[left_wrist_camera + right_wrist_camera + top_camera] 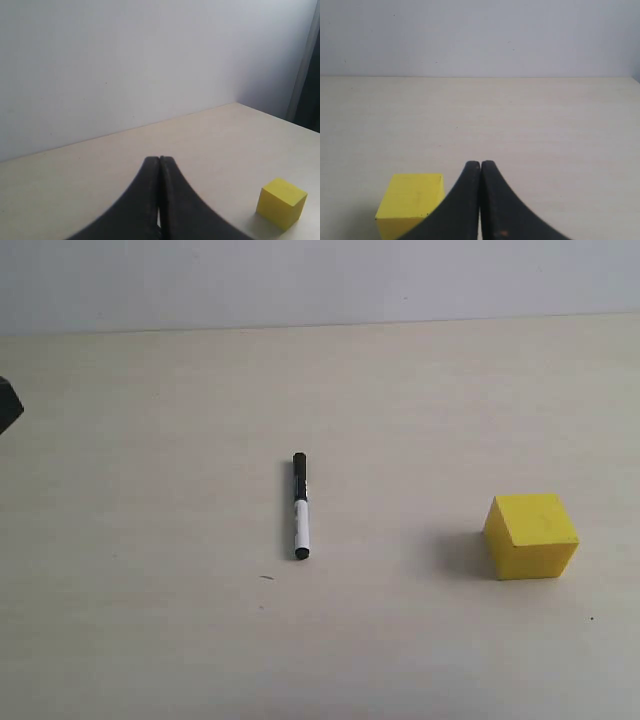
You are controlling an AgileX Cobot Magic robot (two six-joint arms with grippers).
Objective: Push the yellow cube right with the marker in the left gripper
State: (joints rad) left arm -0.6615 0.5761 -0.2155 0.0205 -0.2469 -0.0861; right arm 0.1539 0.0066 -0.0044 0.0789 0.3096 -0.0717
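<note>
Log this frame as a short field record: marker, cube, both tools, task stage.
marker: lying flat on the table, unheld
yellow cube: on the table, right of the marker in the exterior view, apart from it
left tool: shut, empty
right tool: shut, empty
task stage: marker not yet grasped, so no push begun

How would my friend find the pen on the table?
Look at the big pale table. Near its middle lies the marker, alone, well left of the yellow cube. It is the only long thin thing: white body, black cap at the far end.
</note>
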